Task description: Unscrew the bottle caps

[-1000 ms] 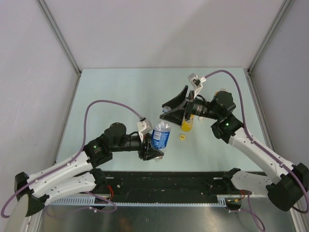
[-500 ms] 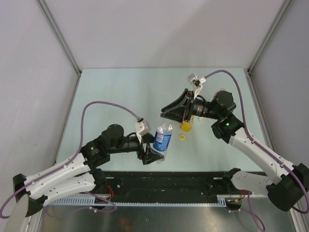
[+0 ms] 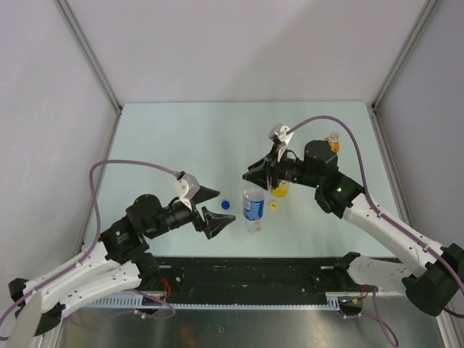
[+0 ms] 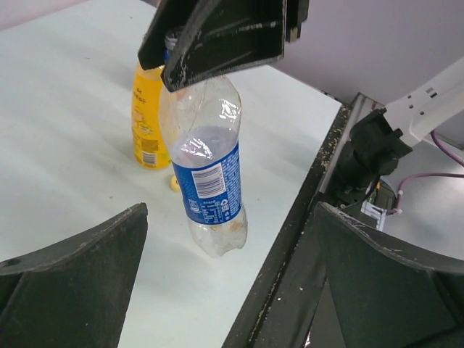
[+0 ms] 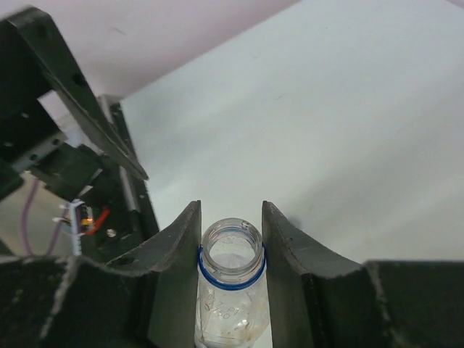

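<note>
The clear bottle [image 3: 253, 208] with a blue label hangs upright in the air from my right gripper. Its mouth [image 5: 231, 243] is open, with only a blue ring left round the neck. My right gripper [image 3: 251, 179] is shut on that neck from the side, its fingers [image 5: 177, 246] pressed against both sides. My left gripper [image 3: 222, 206] stands wide open to the left of the bottle, clear of it. A blue cap [image 3: 225, 205] lies on the table far below its fingers. The yellow bottle [image 4: 147, 119] stands just behind, with a yellow cap [image 3: 274, 206] lying beside it.
An orange bottle [image 3: 333, 143] with a pale cap stands at the back right, behind my right arm. The black front rail [image 4: 290, 239] runs along the table's front edge. Grey walls enclose the table on three sides.
My left gripper opened, let go of the clear bottle and drew back to the left. The right gripper closed on the bottle's neck. The blue cap now lies on the table.
</note>
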Available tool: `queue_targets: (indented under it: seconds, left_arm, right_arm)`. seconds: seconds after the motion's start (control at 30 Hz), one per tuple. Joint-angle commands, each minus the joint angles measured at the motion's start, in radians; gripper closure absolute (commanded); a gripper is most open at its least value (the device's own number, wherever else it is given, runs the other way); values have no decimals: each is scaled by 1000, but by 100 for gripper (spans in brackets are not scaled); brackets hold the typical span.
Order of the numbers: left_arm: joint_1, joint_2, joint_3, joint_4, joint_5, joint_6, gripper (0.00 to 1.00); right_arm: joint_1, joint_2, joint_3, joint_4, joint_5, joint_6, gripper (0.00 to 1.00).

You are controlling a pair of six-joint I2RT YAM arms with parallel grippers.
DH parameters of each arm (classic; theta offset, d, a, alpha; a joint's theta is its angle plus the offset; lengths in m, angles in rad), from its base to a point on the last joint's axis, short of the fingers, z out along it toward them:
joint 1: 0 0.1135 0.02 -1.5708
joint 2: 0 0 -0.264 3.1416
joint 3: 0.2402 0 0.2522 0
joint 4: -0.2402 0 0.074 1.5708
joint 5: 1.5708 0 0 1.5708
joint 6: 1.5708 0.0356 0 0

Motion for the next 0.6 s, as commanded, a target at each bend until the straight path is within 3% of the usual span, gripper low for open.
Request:
queue_targets:
  seconds: [0.0, 0.27, 0.4, 0.57]
  left_arm:
    - [-3, -5, -12, 12, -62, 1, 1]
    - [-3, 42, -13, 11, -29, -4, 0]
    - [-3, 55, -10, 11, -20, -3, 1]
    - [-3, 51, -13, 9, -20, -5, 1]
  right_arm:
    - [65, 9, 16, 9, 239, -159, 100]
    - [140, -18, -233, 474, 519, -225, 100]
    - [149, -9, -339, 649, 562, -269, 100]
    - [151, -3, -407, 724, 580, -266, 100]
